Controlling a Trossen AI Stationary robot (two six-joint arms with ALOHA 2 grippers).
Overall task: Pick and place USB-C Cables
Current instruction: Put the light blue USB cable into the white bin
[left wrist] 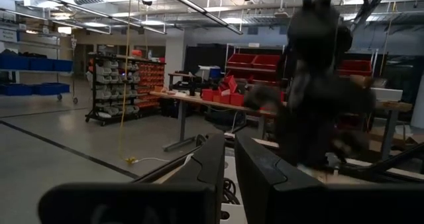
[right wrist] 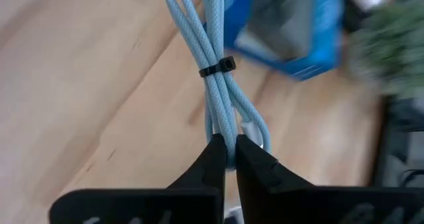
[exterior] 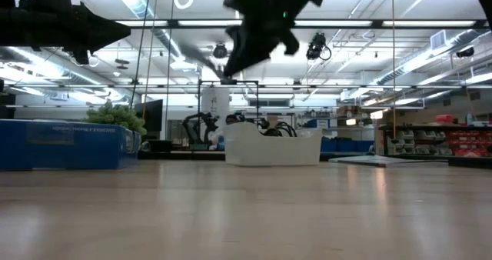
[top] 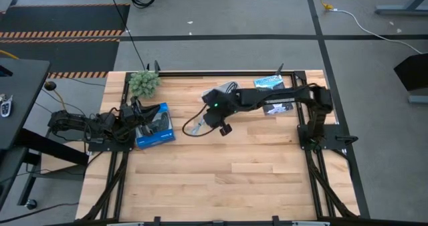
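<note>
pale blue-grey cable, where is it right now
The pale blue-grey cable is pinched in the right end effector, held above the table's middle in the high view, between the blue box and the white tray.

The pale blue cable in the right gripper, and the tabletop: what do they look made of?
Pale blue cable: apparently a braided fabric sleeve, matte, with a fine woven texture; a thin black tie bundles it. The right gripper is shut on it. Tabletop: light wood planks with visible seams and grain.

Pale blue-grey cable (right wrist: pixel 215 85), zip-tied bundle; apparently hanging.
</note>
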